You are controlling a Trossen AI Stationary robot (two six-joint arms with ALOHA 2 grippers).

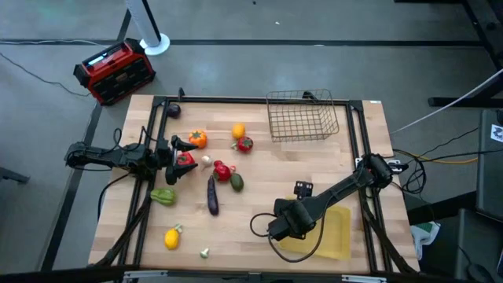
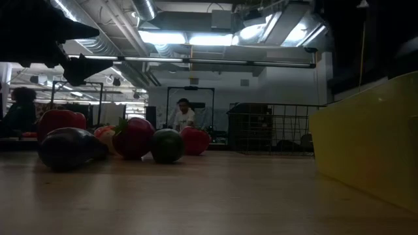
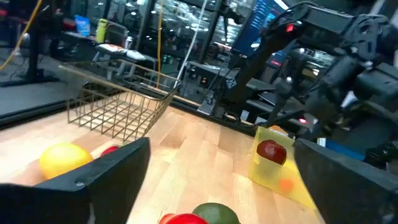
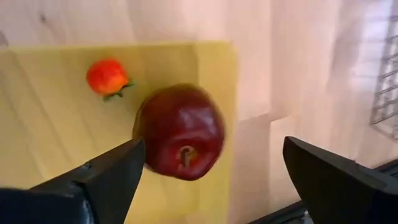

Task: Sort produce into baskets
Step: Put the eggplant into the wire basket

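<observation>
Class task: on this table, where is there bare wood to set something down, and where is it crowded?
Free: the wood between the wire basket and the yellow tray, and between the lemon and the right gripper. Crowded: the produce cluster around the left gripper.

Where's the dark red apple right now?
In the right wrist view the dark red apple sits in the translucent yellow plastic tray, beside a small red strawberry, below the open right gripper.

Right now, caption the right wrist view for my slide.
Open right claw above a red apple and small strawberry on the yellow tray.
</observation>
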